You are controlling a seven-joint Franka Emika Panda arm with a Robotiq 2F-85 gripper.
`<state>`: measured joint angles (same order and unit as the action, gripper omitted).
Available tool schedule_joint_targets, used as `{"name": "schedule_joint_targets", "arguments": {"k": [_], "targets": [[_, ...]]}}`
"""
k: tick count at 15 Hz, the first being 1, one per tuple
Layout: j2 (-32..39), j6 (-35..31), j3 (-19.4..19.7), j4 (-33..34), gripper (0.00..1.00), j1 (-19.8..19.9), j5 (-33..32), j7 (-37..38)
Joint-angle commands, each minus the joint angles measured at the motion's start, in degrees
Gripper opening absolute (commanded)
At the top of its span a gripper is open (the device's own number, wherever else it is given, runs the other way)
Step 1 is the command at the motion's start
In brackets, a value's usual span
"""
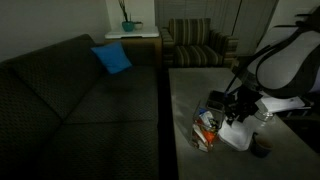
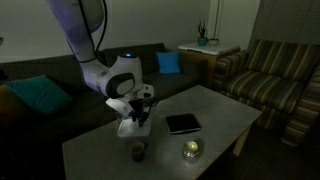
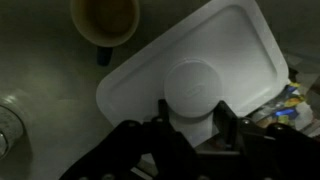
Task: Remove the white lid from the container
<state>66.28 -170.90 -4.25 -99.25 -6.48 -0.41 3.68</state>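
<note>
Holding the white lid (image 3: 240, 45) by its round raised centre, my jaws are clamped partway on it, with the container (image 3: 288, 100) peeking out just beside them. As I judge it, the smooth plastic could slip, or the container could get knocked and spill onto the table (image 3: 40, 70) near the small mug (image 3: 105, 18) beyond the jaws. I can read no writing.

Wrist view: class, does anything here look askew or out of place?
Yes. The lid is off, held in the air beside the container, whose colourful contents peek out past its right edge. The gripper grips the lid's round centre bump.
</note>
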Motion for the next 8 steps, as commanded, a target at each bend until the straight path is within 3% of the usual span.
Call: {"name": "schedule_joint_targets", "arguments": {"k": [1,8], "targets": [[-1.09,0.00,-2.13,-1.61,0.25,-0.31,-0.32,-2.27],[0.84,4.12,-2.89,-0.48,0.25,0.56,-0.64,-4.98]]}}
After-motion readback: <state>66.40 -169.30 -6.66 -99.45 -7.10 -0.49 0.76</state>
